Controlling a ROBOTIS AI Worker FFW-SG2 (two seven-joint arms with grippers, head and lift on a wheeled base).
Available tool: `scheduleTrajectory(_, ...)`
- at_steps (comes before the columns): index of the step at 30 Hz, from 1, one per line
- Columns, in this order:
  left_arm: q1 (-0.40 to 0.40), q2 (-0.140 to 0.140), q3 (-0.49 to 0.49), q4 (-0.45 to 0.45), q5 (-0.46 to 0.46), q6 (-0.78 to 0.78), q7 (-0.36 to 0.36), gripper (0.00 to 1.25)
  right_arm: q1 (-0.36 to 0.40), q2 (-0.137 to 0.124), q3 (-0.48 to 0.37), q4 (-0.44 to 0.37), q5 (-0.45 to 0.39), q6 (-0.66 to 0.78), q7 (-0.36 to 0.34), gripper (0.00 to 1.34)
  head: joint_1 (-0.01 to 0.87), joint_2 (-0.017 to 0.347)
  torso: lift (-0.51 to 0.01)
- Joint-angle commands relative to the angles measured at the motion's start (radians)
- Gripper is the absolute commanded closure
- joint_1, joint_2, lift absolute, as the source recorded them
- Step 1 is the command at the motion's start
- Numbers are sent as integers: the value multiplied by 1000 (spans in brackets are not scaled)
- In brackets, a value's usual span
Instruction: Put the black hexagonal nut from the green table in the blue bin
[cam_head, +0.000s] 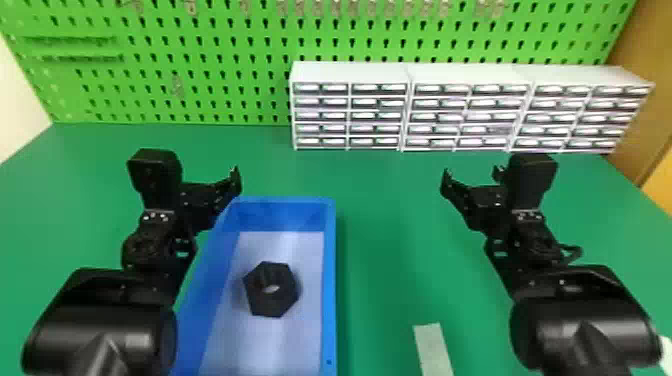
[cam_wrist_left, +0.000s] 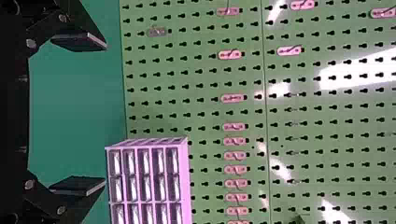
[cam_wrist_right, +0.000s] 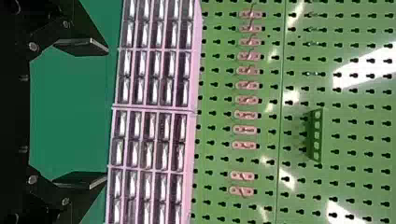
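The black hexagonal nut (cam_head: 270, 290) lies flat on the pale floor of the blue bin (cam_head: 329, 280), with its hole facing up. My left gripper (cam_head: 212, 172) is raised at the bin's far left corner, apart from the nut. My right gripper (cam_head: 470, 175) is held well to the right of the bin. In the left wrist view the left gripper (cam_wrist_left: 103, 114) has its two fingers wide apart and holds nothing. Likewise, the right gripper (cam_wrist_right: 106, 113) is open and empty in the right wrist view.
White drawer cabinets (cam_head: 410, 110) stand along the back of the green table (cam_head: 390, 200), before a green pegboard (cam_head: 200, 90). A pale strip (cam_head: 433, 350) lies near the table's front, between the bin and the right arm.
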Motion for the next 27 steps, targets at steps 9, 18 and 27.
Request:
scheduleTrajectory(9, -6, 1, 6, -6, -2, 0, 0, 248, -3, -2, 8, 0, 1, 0, 0, 331, 686, 51, -96)
scheduleTrajectory(18, -6, 0, 4, -8, -2, 0, 0, 248, -4, -3, 9, 0, 0, 0, 0, 331, 686, 51, -96)
scheduleTrajectory(27, -3, 0, 3, -8, 0, 0, 0, 248, -4, -2, 6, 0, -2, 0, 0, 331, 686, 51, -96)
